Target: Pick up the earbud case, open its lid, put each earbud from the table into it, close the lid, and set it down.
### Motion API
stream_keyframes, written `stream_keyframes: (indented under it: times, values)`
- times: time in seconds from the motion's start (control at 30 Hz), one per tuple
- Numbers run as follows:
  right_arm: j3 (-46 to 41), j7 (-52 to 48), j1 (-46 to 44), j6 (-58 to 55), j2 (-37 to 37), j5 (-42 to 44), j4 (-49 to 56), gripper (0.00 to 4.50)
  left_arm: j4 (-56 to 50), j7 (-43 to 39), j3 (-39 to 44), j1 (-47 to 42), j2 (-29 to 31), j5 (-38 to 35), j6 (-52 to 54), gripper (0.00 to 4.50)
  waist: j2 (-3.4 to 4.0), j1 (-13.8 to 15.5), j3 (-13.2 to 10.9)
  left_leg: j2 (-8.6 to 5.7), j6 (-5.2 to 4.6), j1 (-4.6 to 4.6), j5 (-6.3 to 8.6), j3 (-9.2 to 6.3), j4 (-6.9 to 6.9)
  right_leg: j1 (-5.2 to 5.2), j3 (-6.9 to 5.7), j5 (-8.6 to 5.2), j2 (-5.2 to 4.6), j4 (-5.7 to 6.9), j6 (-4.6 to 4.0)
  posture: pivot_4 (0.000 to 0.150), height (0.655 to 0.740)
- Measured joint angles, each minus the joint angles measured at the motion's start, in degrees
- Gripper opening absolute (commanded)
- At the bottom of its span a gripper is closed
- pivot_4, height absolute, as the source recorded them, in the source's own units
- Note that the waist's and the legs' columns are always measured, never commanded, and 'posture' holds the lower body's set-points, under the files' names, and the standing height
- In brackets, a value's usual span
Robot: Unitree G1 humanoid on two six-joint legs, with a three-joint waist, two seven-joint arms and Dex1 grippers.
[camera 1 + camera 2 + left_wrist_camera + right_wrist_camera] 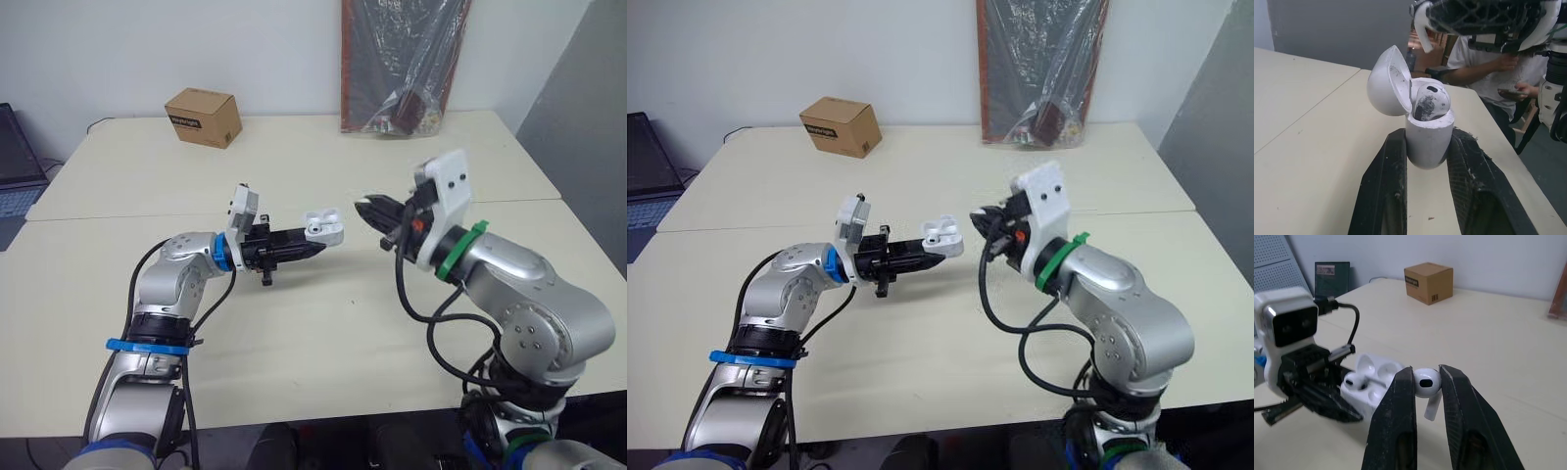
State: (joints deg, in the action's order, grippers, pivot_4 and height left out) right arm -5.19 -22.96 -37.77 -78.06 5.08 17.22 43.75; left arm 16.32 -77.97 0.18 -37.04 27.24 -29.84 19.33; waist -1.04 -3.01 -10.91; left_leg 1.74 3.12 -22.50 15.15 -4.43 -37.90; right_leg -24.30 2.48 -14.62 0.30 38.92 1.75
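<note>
Holds the earbud case (pixel 1429 139) in the left gripper (pixel 312 245), black fingers clamped on its lower shell, above the middle of the table (pixel 323 333). Shows the lid (pixel 1388 81) swung back and one earbud (pixel 1429 100) seated in a well. Pinches the second earbud (pixel 1426 383) by its head in the right gripper (pixel 1426 376), stem pointing down, at 3 o'clock of the case, near but not touching. Has a cardboard box (pixel 203 117) at 11 o'clock, well apart, toward the table's far side.

The head's two eyes looked down from above the earbud case (pixel 323 226), sharing it — each wrist camera faced it closely, from opposite sides
</note>
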Motion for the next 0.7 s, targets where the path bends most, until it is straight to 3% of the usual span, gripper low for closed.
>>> stream_keyframes:
  times: [0.7]
  values:
    - [5.12, 6.63, -1.01, 7.37, -1.91, 2.46, -6.51, 0.36, 3.98, 2.48, 0.32, -3.79, -3.61, 0.88, -0.79, 0.79, 0.00, -0.19, 0.00, 0.00, 0.00, -0.02, 0.00, -0.01, 0.01, -0.01, 0.00, 0.01, 0.00, -0.01, -0.01, 0.150, 0.7400]
